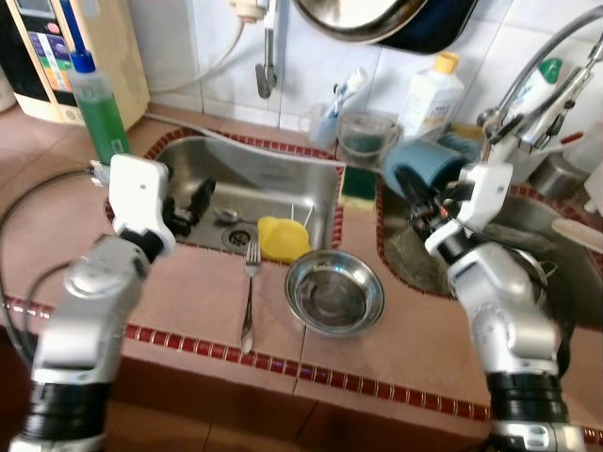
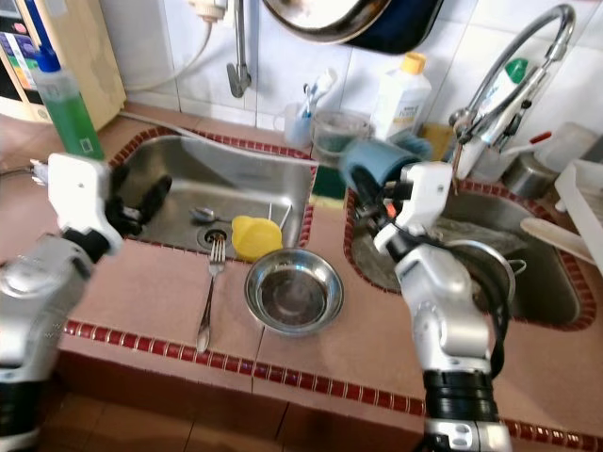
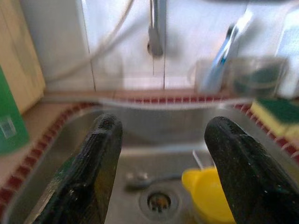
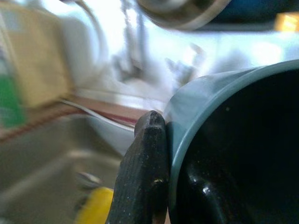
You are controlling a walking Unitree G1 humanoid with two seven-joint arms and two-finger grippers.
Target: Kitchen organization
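Note:
My right gripper [image 1: 421, 191] is shut on the rim of a blue-grey cup [image 1: 426, 160], held tipped on its side above the left edge of the right sink [image 1: 405, 259]. In the right wrist view one finger [image 4: 147, 172] presses the cup wall [image 4: 219, 107] from outside and the other sits inside. My left gripper [image 1: 193, 202] hangs open over the left sink [image 1: 188, 155], with nothing between its fingers [image 3: 100, 154]. A steel bowl [image 1: 334, 294] and a fork [image 1: 250, 292] lie on the tiled counter in front. A yellow cup [image 1: 281, 238] and a spoon [image 1: 226, 217] lie in the left sink.
A green soap bottle [image 1: 99, 104] stands at the back left. Behind the sinks are a toothbrush cup [image 1: 330, 118], a clear container [image 1: 367, 137], a sponge [image 1: 358, 184] and a white bottle [image 1: 431, 94]. A curved faucet [image 1: 537, 85] arches over the right sink, which holds dishes.

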